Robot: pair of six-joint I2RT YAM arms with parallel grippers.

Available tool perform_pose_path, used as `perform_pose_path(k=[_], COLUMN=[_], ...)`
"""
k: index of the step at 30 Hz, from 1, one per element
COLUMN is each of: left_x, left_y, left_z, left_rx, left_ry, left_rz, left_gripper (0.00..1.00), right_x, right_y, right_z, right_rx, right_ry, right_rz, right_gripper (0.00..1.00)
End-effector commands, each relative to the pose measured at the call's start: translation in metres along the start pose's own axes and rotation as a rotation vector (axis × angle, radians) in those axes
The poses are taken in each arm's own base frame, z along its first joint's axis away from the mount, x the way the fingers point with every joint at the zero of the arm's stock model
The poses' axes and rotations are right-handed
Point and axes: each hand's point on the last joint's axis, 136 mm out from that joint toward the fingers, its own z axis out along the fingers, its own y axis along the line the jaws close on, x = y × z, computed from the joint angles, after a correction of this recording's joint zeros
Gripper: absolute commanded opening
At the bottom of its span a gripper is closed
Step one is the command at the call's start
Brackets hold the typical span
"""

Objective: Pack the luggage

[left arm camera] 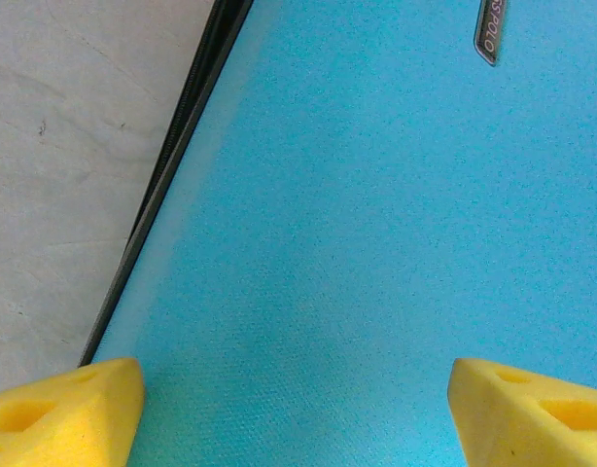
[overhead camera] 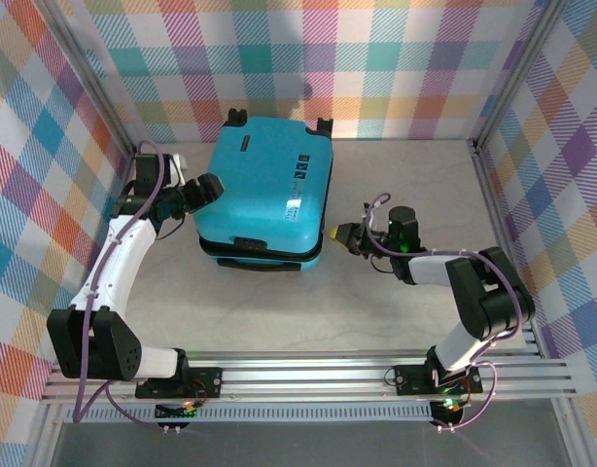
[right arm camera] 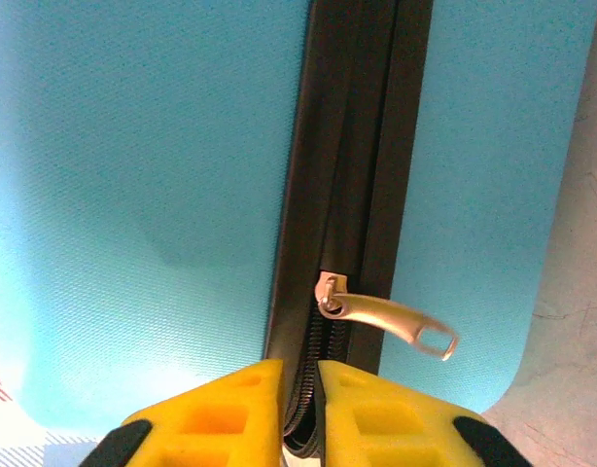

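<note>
The luggage point(overhead camera: 264, 190) is lying shut and flat at the upper centre of the table point(overhead camera: 405, 195), hiding its inside. A label point(left arm camera: 490, 29) is being cut off by the frame's top edge. Its long axis is running top to bottom, slightly tilted, with the wheels point(overhead camera: 325, 125) pointing to the top. The left gripper point(overhead camera: 209, 188) is standing spread wide over its left edge. The right gripper point(right arm camera: 300, 375) is sitting almost pressed together at the zipper band point(right arm camera: 352, 146), pinching nothing, with the zipper pull point(right arm camera: 391, 323) lying free just above.
</note>
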Motion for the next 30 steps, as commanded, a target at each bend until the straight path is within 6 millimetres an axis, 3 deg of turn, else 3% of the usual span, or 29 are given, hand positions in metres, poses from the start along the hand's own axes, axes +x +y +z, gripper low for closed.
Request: perform_pose_path(k=[1,9,14,20,30], left_x=[0.007,0.007,0.011,0.024,0.031], left_y=[-0.003,0.003,0.012,0.023,0.032], left_z=[-0.005,-0.021,-0.034,-0.032,-0.027], left_rx=[0.014,-0.026,-0.066,-0.090,-0.111], left_ry=[0.011,-0.027,-0.068,-0.066,-0.058], left_rz=[0.003,0.000,-0.011,-0.041,-0.059], left_gripper=[0.82,0.82,0.82,0.82,0.82], right_x=[0.001,-0.001,-0.003,-0.004,-0.007], right_y=[-0.005,-0.024,-0.026,-0.026,-0.017], right_z=[0.006,0.013,0.016,0.022,0.024], right_rx=[0.002,0.013,-0.018,-0.064,-0.109], right_ry=[0.026,0.014,0.010,0.022,0.023], right_rz=[-0.016,0.029,0.052,0.063,0.045], right_gripper=[0.22,0.46,0.53,0.54,0.45])
